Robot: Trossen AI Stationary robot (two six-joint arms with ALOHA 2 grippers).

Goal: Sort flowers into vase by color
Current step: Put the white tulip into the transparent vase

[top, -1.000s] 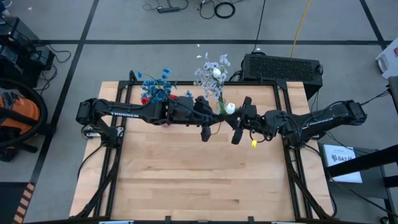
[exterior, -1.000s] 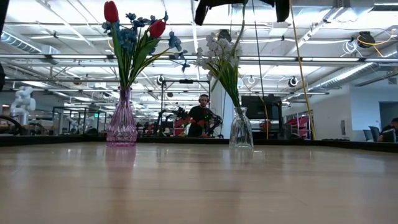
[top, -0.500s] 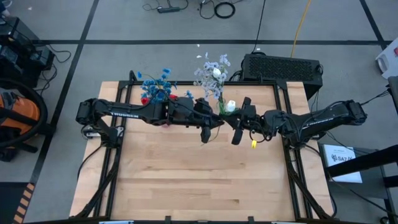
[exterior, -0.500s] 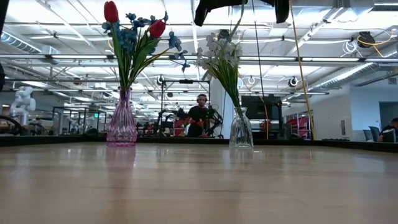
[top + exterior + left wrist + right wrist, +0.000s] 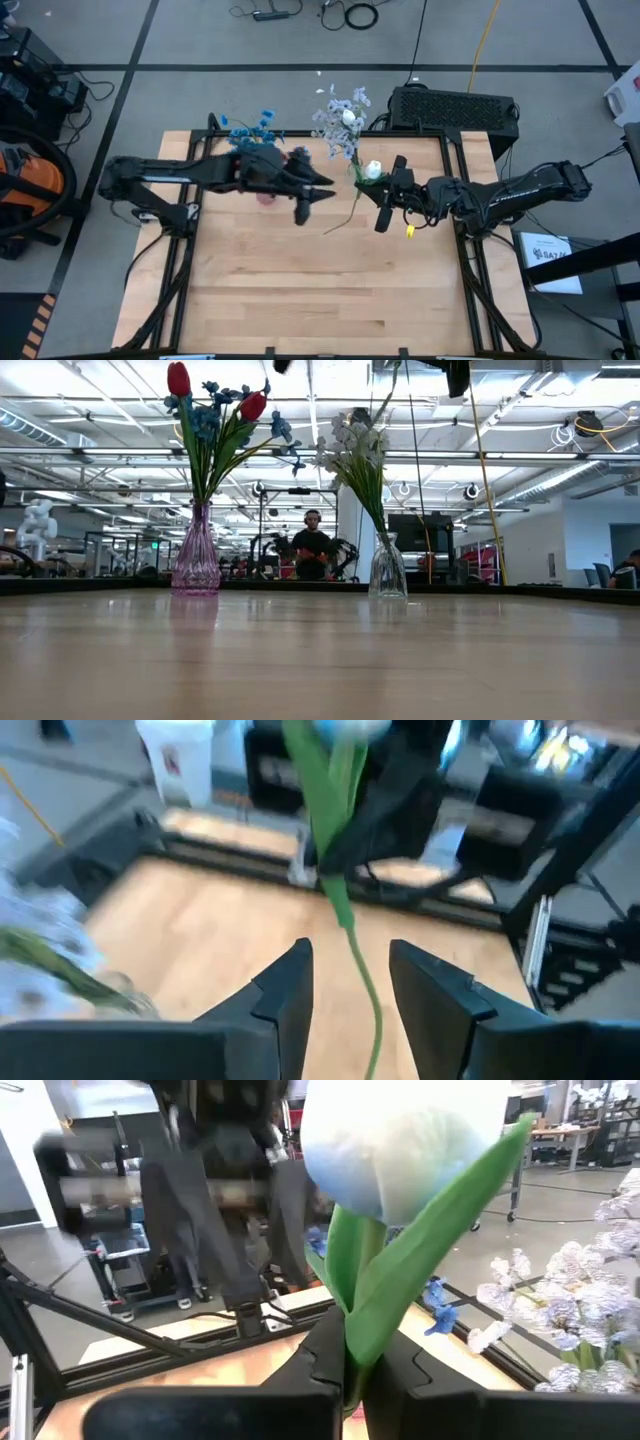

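White tulip sits just right of centre in the high view, its stem clamped in the right gripper, whose fingers are closed on it. Left gripper, left of centre, stands parted around nothing. Writing on the white label at the right is partly legible.

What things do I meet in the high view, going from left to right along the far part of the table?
Blue flowers → left gripper → lavender-white spray → white tulip → right gripper.
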